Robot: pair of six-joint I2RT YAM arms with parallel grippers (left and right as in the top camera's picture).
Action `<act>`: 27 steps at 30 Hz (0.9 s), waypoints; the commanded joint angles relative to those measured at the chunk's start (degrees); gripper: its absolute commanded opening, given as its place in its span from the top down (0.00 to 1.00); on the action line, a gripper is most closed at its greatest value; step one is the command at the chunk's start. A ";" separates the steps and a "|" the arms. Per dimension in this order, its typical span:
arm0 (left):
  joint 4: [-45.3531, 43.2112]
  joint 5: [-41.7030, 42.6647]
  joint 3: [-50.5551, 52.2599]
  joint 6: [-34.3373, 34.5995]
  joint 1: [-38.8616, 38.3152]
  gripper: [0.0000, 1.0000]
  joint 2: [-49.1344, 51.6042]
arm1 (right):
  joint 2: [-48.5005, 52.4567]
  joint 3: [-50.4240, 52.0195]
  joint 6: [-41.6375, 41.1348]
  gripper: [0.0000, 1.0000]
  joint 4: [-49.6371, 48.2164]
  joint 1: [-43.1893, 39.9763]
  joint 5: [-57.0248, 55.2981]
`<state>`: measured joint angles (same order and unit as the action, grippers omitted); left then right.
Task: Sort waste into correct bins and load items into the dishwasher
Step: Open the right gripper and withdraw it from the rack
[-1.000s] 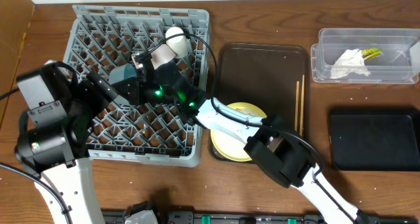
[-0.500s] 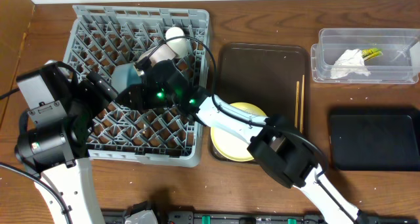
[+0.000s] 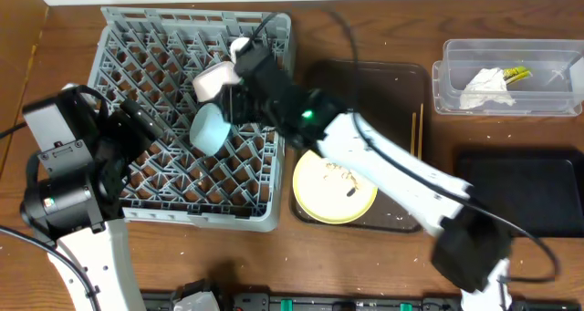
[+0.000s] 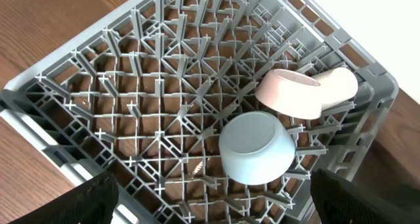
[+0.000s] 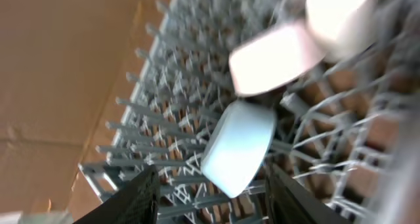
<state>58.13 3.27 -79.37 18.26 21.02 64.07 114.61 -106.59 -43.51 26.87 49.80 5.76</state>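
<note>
The grey dishwasher rack (image 3: 128, 46) holds the light-blue bowl (image 3: 208, 129), the pinkish-white bowl (image 3: 214, 78) and the cream cup (image 3: 242, 48) at its right side. My right gripper (image 3: 226, 108) hovers just above the blue bowl (image 5: 239, 148), jaws open, nothing held. My left gripper (image 3: 151, 124) hangs open over the rack's left half; the blue bowl (image 4: 256, 148) lies ahead of it. The yellow plate (image 3: 334, 185), with pale crumbs on it, sits on the brown tray beside the chopsticks (image 3: 415, 147). The napkin (image 3: 484, 88) and the wrapper (image 3: 516, 73) lie in the clear tub (image 3: 456, 51).
The dark brown tray (image 3: 365, 78) lies just right of the rack. A black bin (image 3: 520, 192) sits at the right, below the clear tub. My right arm stretches from the lower right across the tray.
My right gripper has opened and let go of the light-blue bowl, which now rests in the rack. The right arm has swung up and right, uncovering the yellow plate. The left arm is still.
</note>
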 commanded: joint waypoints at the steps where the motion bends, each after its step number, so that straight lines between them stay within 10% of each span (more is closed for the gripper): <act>1: 0.13 0.17 -0.26 0.72 0.28 0.05 0.02 | -5.66 -0.39 4.87 0.50 3.58 -0.98 -8.07; 3: 0.13 0.17 -0.26 0.70 0.31 0.05 0.02 | -8.24 -0.39 5.60 0.42 6.47 -1.55 -10.82; 4: 0.13 0.17 -0.26 0.70 0.28 0.05 0.02 | -10.51 -0.39 6.78 0.19 9.49 -2.25 -13.27; 6: 0.13 0.17 -0.26 0.72 0.31 0.05 0.02 | -12.59 -0.39 8.24 0.04 13.46 -3.23 -15.28; 18: 0.13 0.17 -0.26 0.72 0.31 0.05 0.02 | -15.54 1.36 8.92 0.01 49.51 -11.28 -18.86; 27: 0.13 0.17 -0.26 0.72 0.31 0.05 0.02 | -15.23 13.73 8.90 0.01 45.57 -11.76 -20.61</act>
<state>58.17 3.27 -79.35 18.26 21.02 64.07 99.26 -97.08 -35.29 74.76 38.44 -12.71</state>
